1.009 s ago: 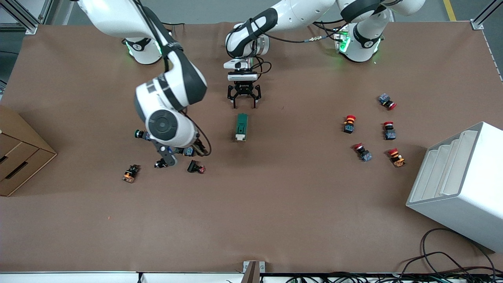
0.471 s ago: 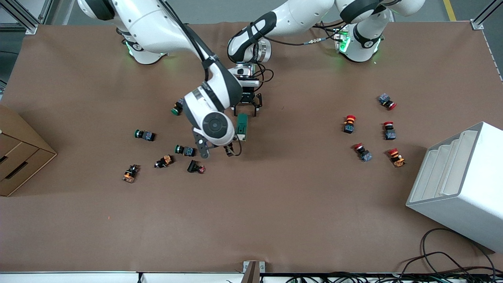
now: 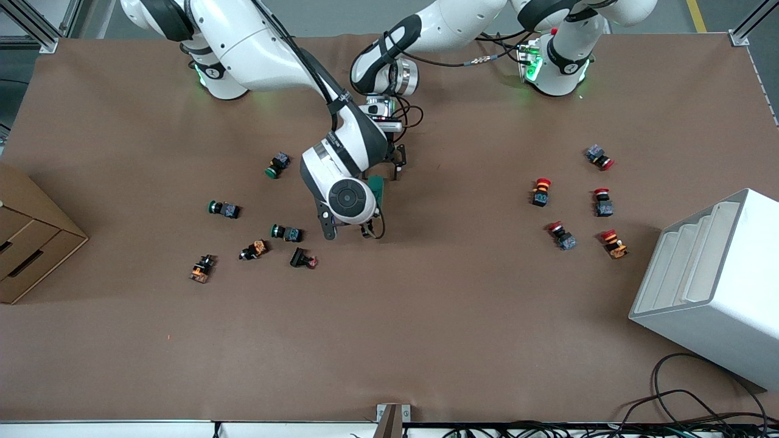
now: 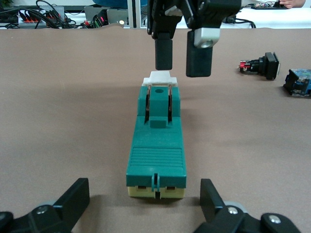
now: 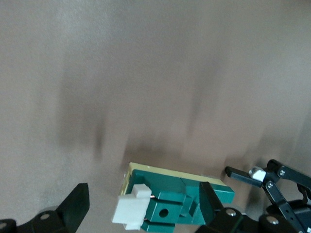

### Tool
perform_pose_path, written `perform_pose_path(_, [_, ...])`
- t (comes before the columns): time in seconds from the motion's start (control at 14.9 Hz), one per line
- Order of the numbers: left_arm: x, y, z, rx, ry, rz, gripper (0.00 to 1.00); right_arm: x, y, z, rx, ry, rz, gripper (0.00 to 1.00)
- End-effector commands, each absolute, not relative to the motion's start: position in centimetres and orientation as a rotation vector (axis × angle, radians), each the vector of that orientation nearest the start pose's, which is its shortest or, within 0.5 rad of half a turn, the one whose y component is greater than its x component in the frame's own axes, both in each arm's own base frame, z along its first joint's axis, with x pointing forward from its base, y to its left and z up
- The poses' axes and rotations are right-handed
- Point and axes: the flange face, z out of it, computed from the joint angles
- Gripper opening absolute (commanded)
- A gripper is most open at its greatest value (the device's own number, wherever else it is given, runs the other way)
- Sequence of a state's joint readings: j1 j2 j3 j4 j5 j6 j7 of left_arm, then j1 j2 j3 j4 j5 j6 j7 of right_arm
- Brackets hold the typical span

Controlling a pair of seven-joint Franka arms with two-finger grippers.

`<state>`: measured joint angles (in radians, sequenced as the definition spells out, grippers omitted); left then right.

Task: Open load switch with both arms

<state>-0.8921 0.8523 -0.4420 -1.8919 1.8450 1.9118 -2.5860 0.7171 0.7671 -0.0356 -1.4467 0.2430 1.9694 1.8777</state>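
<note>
Where 2 grippers meet, 1 load switch (image 4: 156,145)

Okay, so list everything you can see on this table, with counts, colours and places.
switch: 1, dark green with white tab, mid-table between the pincers
green buttons: 3, green caps, toward the right arm's end
dark buttons: 3, black with orange or red, nearer the camera than the green ones
red buttons: 5, red caps, toward the left arm's end
box: 1, brown cardboard, right arm's end
rack: 1, white, left arm's end
cables: black, table edge nearest camera
left pincer: black, open, at the switch's plain end
right pincer: black, open, over the tab
</note>
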Motion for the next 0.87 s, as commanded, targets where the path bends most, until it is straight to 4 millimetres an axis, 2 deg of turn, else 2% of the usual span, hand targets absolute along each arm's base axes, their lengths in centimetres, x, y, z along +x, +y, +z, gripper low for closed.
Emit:
perform_pose_path(0.0, [20.4,-56.3,6.1,-2.766,0.038,-1.622,0.99,52.1,46.6,21.7,-2.575,2.057,0.433,1.00])
perform_pose_path(0.81, [20.5,-56.3,6.1,-2.766,0.028,-1.618,1.00,49.7,47.1,21.3,-2.699,2.069,0.508,1.00])
